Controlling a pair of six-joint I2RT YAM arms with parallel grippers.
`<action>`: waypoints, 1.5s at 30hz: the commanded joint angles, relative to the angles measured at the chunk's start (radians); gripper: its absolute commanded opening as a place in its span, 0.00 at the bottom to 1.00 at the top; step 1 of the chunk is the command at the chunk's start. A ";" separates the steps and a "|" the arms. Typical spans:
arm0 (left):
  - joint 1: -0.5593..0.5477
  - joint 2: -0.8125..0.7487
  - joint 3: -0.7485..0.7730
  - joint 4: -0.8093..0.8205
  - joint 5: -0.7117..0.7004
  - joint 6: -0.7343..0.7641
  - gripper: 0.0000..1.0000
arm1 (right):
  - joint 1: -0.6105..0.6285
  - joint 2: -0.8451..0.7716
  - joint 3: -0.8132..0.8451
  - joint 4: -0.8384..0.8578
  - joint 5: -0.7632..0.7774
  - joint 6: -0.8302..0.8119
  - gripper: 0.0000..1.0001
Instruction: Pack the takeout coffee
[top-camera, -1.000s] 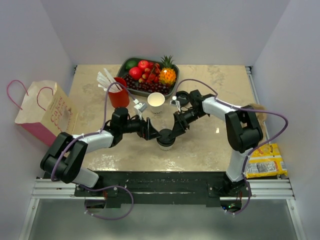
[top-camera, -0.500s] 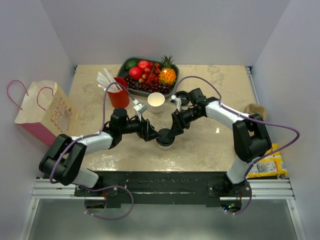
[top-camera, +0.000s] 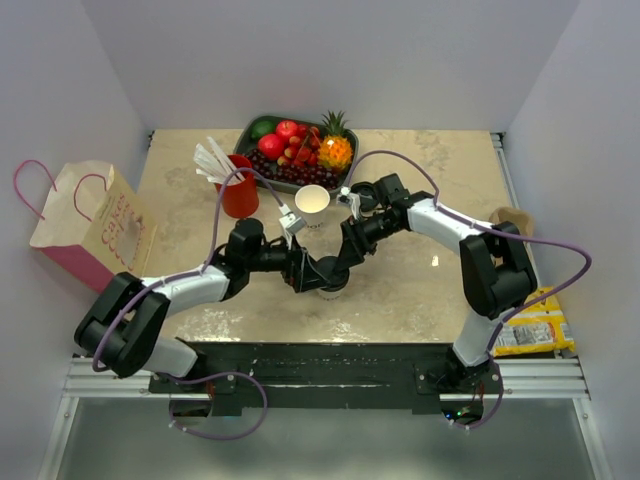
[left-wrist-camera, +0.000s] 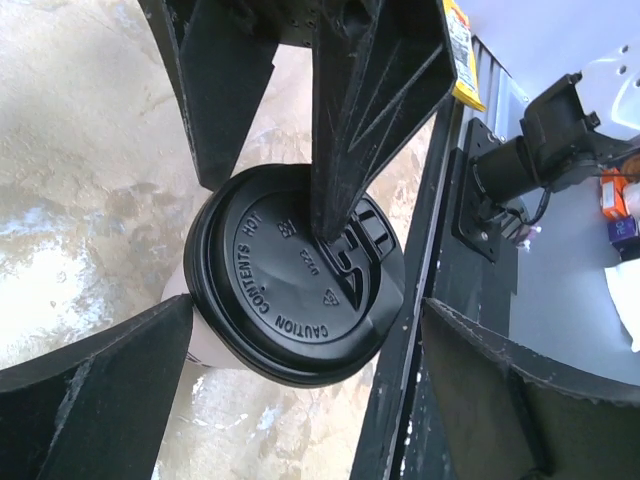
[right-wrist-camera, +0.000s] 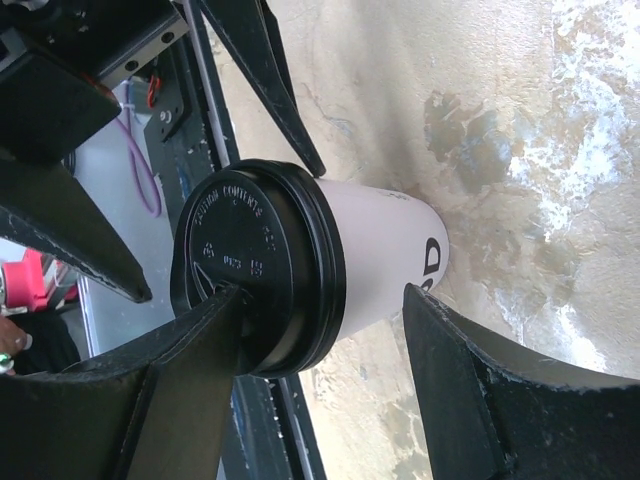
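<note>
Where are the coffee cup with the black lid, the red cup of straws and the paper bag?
takeout coffee (left-wrist-camera: 270, 300): left wrist view, on its black lid.
red cup (top-camera: 240, 198): top view, on its red wall.
paper bag (top-camera: 120, 228): top view, on its printed side.

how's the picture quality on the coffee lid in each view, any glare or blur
Left wrist: the black lid is sharp, its raised CAUTION CONTENTS HOT lettering readable, with a soft sheen and no harsh glare. Right wrist: the lettering is only partly legible and dimmer, while the white cup has an evenly lit wall. Top external: even light, but the lid is too small to read.
</note>
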 joint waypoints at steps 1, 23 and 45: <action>-0.020 0.023 0.018 0.040 -0.050 -0.012 1.00 | -0.003 0.022 0.023 0.050 0.074 -0.010 0.66; -0.063 0.073 -0.025 -0.118 -0.238 0.228 0.97 | -0.001 0.042 0.021 0.079 0.071 0.021 0.66; -0.034 -0.062 0.082 -0.234 0.075 0.284 1.00 | -0.021 0.019 0.130 -0.042 -0.047 -0.030 0.99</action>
